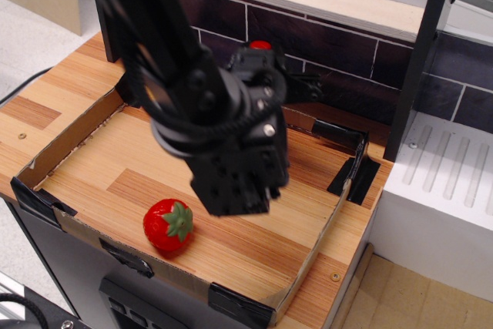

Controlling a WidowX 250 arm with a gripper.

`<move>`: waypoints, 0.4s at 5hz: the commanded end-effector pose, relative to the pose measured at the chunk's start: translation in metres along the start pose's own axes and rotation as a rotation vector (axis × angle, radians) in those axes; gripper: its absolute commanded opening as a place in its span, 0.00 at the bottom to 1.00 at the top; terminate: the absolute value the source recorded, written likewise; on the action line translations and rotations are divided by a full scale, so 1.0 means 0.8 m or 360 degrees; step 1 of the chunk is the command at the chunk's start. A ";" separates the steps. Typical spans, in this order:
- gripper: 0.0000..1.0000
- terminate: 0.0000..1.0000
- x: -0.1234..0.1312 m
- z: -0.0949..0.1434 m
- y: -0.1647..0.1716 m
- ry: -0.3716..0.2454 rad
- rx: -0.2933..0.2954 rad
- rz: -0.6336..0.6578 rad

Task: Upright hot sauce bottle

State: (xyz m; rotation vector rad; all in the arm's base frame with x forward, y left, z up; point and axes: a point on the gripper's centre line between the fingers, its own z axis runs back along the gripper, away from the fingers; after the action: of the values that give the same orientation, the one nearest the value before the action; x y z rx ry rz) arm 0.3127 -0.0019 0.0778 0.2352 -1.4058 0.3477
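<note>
One red cap (260,45) behind claw (239,186)

1 high front view, angled down on the cardboard tray (69,140), probably fairly near.

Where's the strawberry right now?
The strawberry lies in the cardboard tray, near its front edge on the image's left, just left of and below the gripper.
</note>
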 end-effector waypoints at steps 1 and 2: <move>1.00 0.00 -0.004 0.014 -0.006 -0.0058 0.0003 0.0146; 1.00 0.00 -0.008 0.020 -0.008 0.0037 -0.0029 0.0084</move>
State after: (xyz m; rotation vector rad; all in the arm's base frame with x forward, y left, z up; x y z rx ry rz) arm 0.3027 -0.0103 0.0631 0.2009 -1.3503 0.3716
